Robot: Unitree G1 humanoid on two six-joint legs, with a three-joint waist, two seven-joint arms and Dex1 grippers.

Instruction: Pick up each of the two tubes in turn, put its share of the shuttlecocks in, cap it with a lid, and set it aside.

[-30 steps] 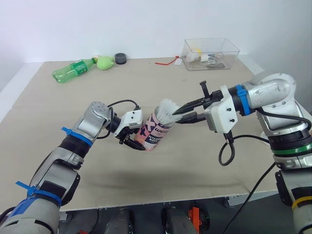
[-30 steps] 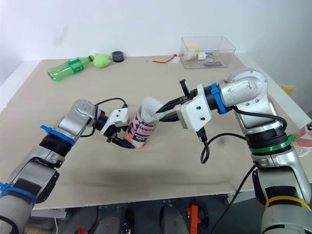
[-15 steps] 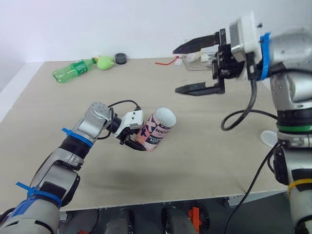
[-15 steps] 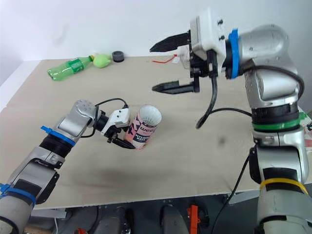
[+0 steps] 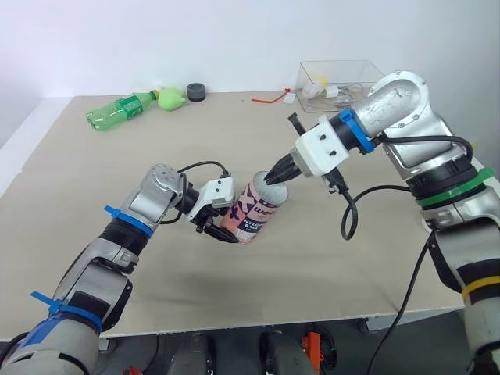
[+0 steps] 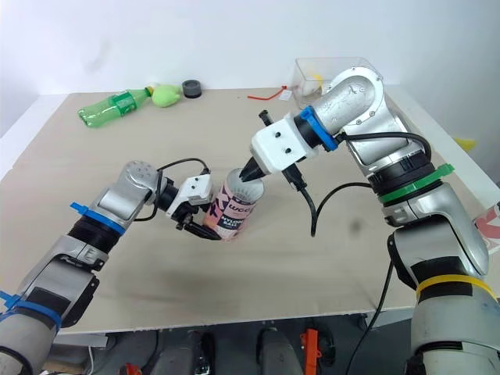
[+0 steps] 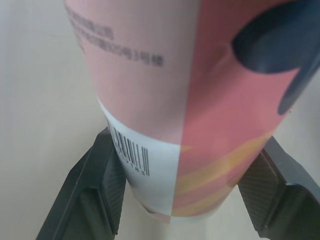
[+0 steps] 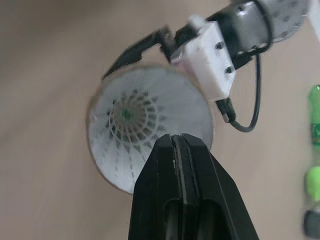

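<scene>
Since half a second ago the right gripper (image 5: 278, 173) has come down from high over the surface (image 5: 328, 258), where its jaws stood wide apart, to the mouth of the tube (image 5: 254, 212). Its jaws are now pressed together into one black point. The camera has shifted a little too, so the small change in the tube's place may not be a real move.

At the far left of the surface lies a green bottle (image 5: 117, 113), with a light green thing (image 5: 169, 98) and a dark round piece (image 5: 195, 93), maybe a lid, just beside it. All three are well apart from the work.

Nearer the middle, the left gripper (image 5: 221, 221) has its jaws clamped on the bottom end of the tube, one on each side. The pink tube is tilted, with its open mouth turned up toward the right arm.

In the right wrist view a white shuttlecock (image 8: 135, 115) sits inside the mouth, feathers up, and the closed tip is at its rim. My judgement is that the right arm is pushing the shuttlecock deeper, so the filling step is near its end and capping comes next.

Farther right, at the back, are a thin red thing (image 5: 269, 98) and a clear box (image 5: 336, 82) with small items inside. Only the tube stands between the two arms. One risk is that a hard push bends the feathers or turns the tube in the left jaws.
</scene>
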